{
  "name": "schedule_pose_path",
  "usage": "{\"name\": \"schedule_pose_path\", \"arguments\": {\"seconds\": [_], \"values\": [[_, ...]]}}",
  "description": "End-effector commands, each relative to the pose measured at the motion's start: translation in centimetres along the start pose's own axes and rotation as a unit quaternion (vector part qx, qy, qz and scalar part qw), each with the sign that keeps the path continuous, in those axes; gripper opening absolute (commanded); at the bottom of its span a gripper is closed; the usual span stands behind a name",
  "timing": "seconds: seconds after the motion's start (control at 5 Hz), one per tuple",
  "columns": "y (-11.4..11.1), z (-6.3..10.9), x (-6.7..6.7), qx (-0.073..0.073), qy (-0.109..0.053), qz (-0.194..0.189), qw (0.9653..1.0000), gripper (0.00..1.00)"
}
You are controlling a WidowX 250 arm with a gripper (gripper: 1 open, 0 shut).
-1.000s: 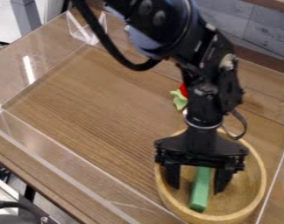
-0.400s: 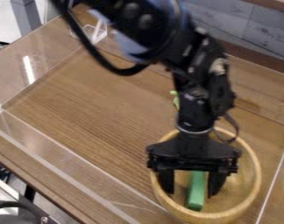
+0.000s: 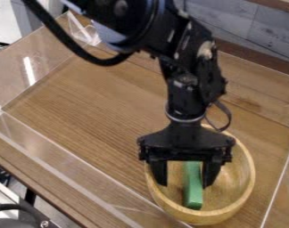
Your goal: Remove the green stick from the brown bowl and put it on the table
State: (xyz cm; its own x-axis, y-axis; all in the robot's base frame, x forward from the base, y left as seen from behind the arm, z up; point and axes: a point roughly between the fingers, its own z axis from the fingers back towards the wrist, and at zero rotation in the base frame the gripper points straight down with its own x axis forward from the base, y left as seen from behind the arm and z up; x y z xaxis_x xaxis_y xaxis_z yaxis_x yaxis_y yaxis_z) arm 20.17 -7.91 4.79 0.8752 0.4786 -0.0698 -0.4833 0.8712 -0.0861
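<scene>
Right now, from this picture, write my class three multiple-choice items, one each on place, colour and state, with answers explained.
1. Where is the green stick?
A) on bare table
B) inside the bowl
C) beneath the bowl

2. What colour is the robot arm?
A) black
B) white
C) yellow

3. How do the jaws stand?
A) pressed together
B) spread apart

Key:
1 B: the bowl's rim surrounds the stick.
2 A: its links look black throughout.
3 B: a wide gap separates them.

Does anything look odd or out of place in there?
Nothing looks spilled or damaged. The green stick lies in the brown bowl, beneath the open gripper, which fits the job of taking it out.
</scene>
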Motion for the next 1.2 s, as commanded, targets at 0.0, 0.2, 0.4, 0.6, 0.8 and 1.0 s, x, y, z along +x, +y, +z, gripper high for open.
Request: {"name": "schedule_pose_path", "arguments": {"seconds": [0.0,0.2,0.4,0.6,0.8,1.0], "values": [[-0.5,1.3,0.9,-0.019,-0.02,0.011,0.9996,1.0],[-0.6,1.2,1.8,-0.017,-0.02,0.023,0.9994,0.0],[-0.8,1.2,1.4,-0.017,-0.019,0.014,0.9996,0.0],[-1.1,1.6,1.1,-0.018,-0.017,0.003,0.9997,0.0],[-0.1,2.5,2.1,-0.021,-0.017,0.01,0.9996,0.0],[1.1,3.9,3.3,-0.028,-0.018,0.02,0.9992,0.0]]}}
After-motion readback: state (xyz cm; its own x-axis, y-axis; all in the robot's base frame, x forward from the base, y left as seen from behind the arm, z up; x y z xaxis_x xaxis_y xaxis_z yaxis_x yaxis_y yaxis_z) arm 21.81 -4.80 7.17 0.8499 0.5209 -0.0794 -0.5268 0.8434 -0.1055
